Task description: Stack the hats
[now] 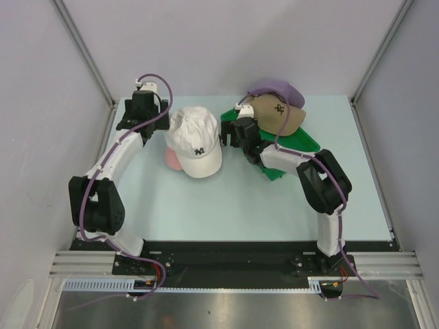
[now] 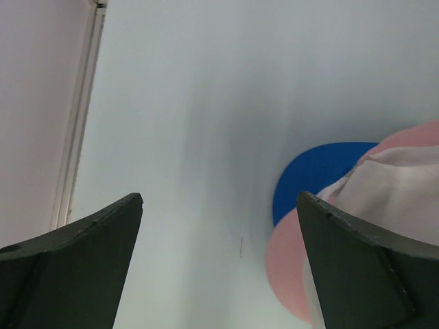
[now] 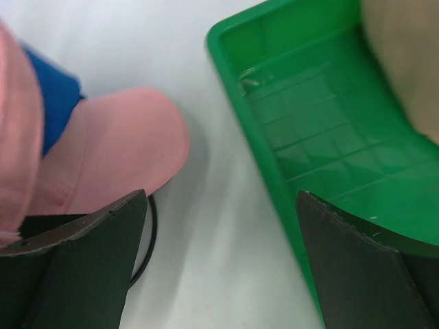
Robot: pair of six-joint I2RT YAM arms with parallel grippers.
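Observation:
A white cap (image 1: 195,140) tops a stack in the middle; a pink brim (image 1: 173,160) pokes out beneath it. The left wrist view shows the white cap (image 2: 401,188) over the pink brim (image 2: 288,267) and a blue brim (image 2: 312,175). A tan cap (image 1: 278,113) lies over a lavender cap (image 1: 276,89) on the green tray. My left gripper (image 1: 154,123) (image 2: 219,197) is open and empty just left of the stack. My right gripper (image 1: 230,133) (image 3: 221,195) is open and empty between the stack's pink brim (image 3: 116,154) and the tray.
The green tray (image 1: 305,140) (image 3: 322,123) sits at the back right with the tan cap (image 3: 405,55) in it. Something black shows under the pink brim. The blue cap (image 3: 55,96) shows at the left. Grey walls enclose the table.

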